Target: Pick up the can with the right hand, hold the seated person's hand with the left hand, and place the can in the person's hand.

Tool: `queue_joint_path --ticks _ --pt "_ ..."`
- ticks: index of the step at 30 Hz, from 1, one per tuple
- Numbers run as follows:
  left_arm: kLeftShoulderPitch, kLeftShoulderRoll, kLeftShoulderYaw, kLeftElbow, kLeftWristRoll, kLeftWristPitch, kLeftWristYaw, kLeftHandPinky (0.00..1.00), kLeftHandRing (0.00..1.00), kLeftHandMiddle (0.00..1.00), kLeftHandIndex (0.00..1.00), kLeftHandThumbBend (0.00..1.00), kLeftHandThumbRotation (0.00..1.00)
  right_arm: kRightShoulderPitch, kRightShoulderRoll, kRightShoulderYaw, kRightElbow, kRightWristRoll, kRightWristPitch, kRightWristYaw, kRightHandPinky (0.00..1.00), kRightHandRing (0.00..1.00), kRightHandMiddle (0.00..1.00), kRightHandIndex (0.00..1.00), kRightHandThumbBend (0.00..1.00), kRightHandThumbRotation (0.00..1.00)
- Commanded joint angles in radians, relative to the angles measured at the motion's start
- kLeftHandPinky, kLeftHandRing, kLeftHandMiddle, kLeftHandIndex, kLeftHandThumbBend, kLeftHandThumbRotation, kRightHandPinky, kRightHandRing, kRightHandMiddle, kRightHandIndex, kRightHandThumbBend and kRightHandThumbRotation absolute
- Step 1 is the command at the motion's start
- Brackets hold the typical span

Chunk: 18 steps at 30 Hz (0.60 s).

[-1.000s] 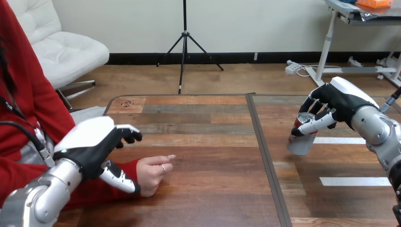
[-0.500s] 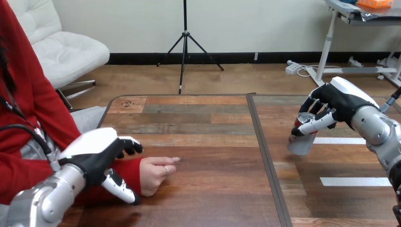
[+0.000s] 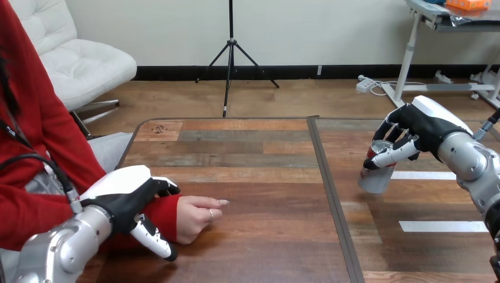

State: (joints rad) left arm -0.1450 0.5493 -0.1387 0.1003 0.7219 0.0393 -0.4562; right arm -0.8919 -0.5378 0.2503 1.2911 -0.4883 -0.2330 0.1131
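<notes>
Fingers (image 3: pixel 390 157) of the right hand (image 3: pixel 421 127) are curled round the upper part of the silvery can (image 3: pixel 375 177), at 3 o'clock on the tabletop (image 3: pixel 265 236). The can is probably light, thin-walled and slick, so a gentle wrap round its mid-body suits it best. At 8 o'clock the left hand (image 3: pixel 124 197) arches over the person's wrist (image 3: pixel 166 212), next to the person's hand (image 3: pixel 194 218); I cannot tell whether it grips.
</notes>
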Motion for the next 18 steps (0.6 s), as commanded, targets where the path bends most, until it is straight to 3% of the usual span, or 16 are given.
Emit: queue_joint_path --ticks 1,6,18 --pt "-0.111 0.039 -0.021 0.027 0.019 0.012 0.004 0.73 0.80 0.82 0.80 0.98 0.15 -0.166 -0.050 -0.025 -0.072 0.019 -0.028 -0.013 0.36 0.40 0.46 0.50 0.65 0.00" --pt "-0.119 0.040 -0.035 0.050 0.024 0.014 0.011 0.74 0.81 0.82 0.80 0.97 0.15 -0.167 -0.049 -0.023 -0.073 0.017 -0.020 -0.014 0.36 0.40 0.46 0.50 0.65 0.00" --pt "-0.128 0.024 -0.062 0.104 0.070 0.018 0.101 0.71 0.79 0.81 0.79 0.99 0.15 -0.166 -0.047 -0.024 -0.072 0.019 -0.019 -0.013 0.35 0.39 0.45 0.50 0.65 0.00"
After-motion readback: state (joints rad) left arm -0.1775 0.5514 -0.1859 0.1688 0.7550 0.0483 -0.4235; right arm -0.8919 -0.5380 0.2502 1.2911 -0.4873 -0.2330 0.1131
